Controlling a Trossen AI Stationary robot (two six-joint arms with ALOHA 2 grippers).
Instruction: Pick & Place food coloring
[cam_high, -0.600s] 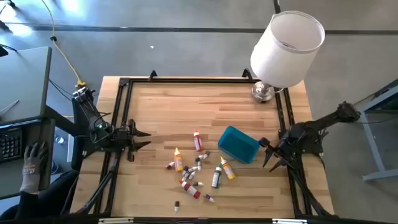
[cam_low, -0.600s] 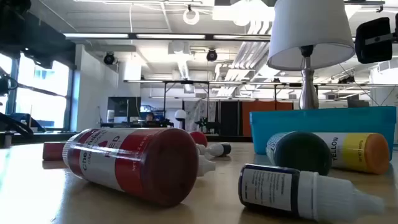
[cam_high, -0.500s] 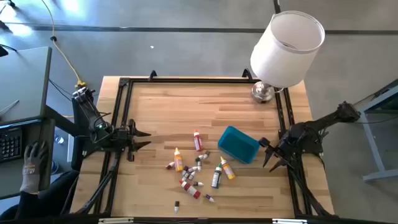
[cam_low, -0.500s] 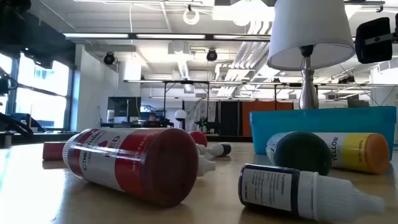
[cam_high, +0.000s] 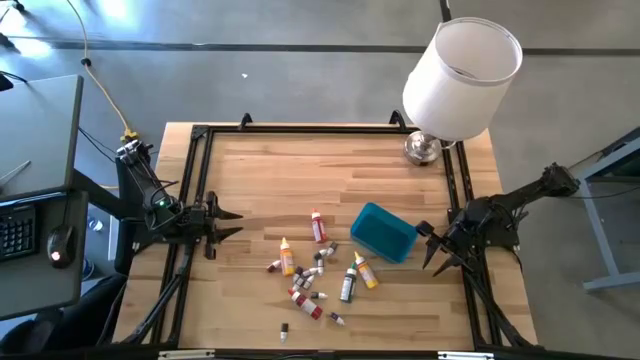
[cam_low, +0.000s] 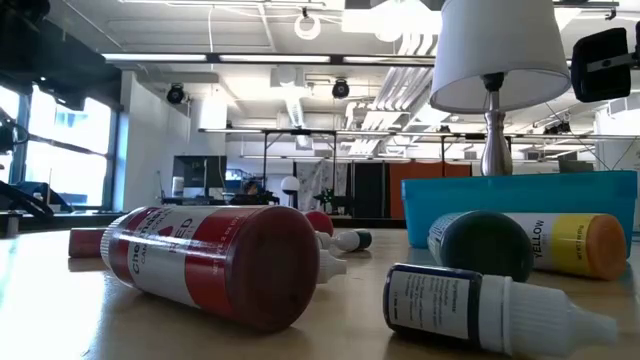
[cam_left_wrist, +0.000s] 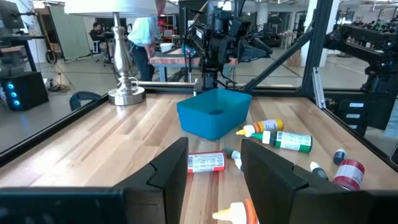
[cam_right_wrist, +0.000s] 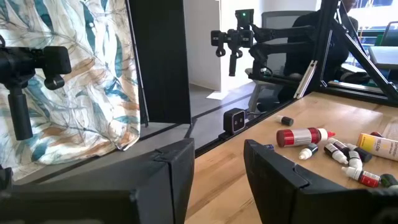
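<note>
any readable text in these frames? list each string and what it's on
"RED": on the big red bottle lying nearest in the low view; a brand word beside it starts "Che" but the rest is not readable.
"YELLOW": on the yellow bottle lying in front of the teal bin.
Small dark bottle with a white label: print too small to read.
Labels on bottles in the left wrist view, such as the green bottle: too blurred to read.

A teal bin (cam_high: 383, 232) sits on the wooden table (cam_high: 270, 170), right of centre. A lamp (cam_high: 458, 80) with a white shade stands at the table's far right corner on a metal base (cam_high: 421, 149). A black frame (cam_high: 195, 190) runs along the table's edges. A desk (cam_high: 35, 200) with a mouse (cam_high: 61, 243) stands beside the table's left.
</note>
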